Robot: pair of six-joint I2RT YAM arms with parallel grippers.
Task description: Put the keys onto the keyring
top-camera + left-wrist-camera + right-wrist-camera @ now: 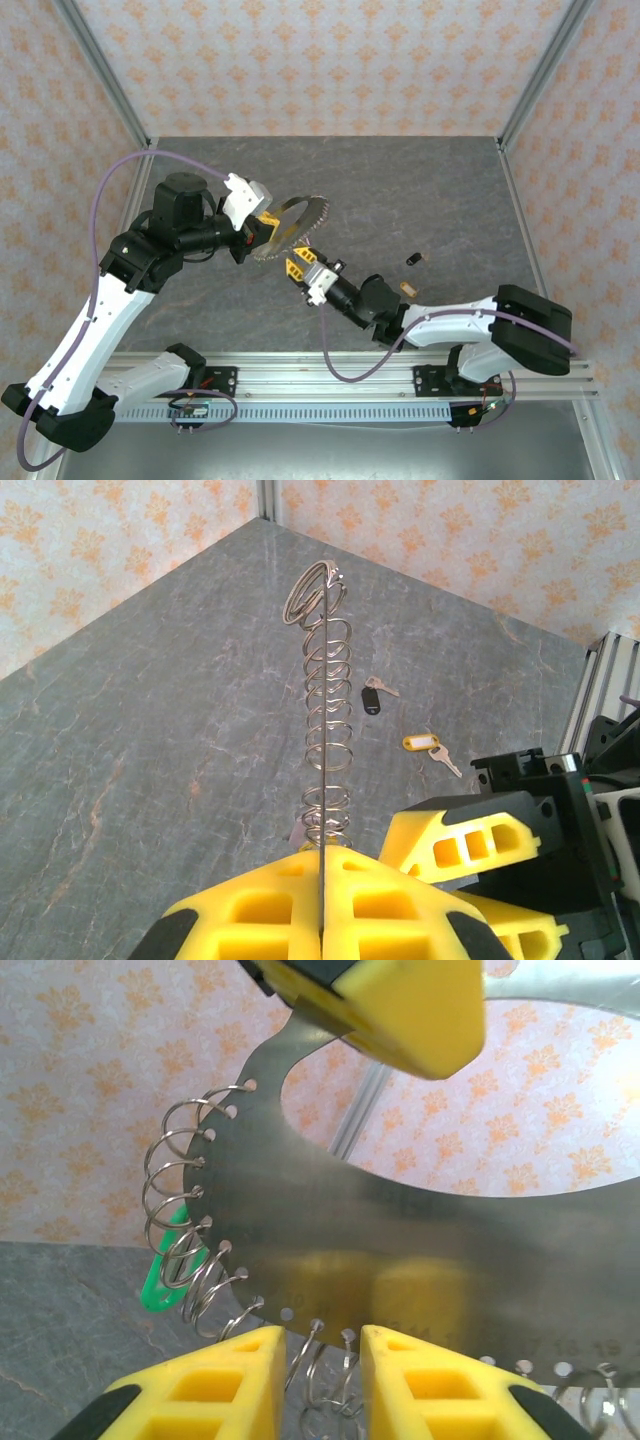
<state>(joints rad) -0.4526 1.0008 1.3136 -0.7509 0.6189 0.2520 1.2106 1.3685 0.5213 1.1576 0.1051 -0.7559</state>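
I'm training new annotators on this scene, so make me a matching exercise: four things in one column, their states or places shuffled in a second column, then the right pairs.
Things
1. left end effector
2. right end effector
3. green key
4. black-tagged key

States or places
A. lying flat on the table
B. jaws apart, just under the lower edge of the keyring
C. shut on the keyring's edge, holding it up
D. up beside the keyring's perforated rim

Pairs: 1-C, 2-B, 3-D, 4-A
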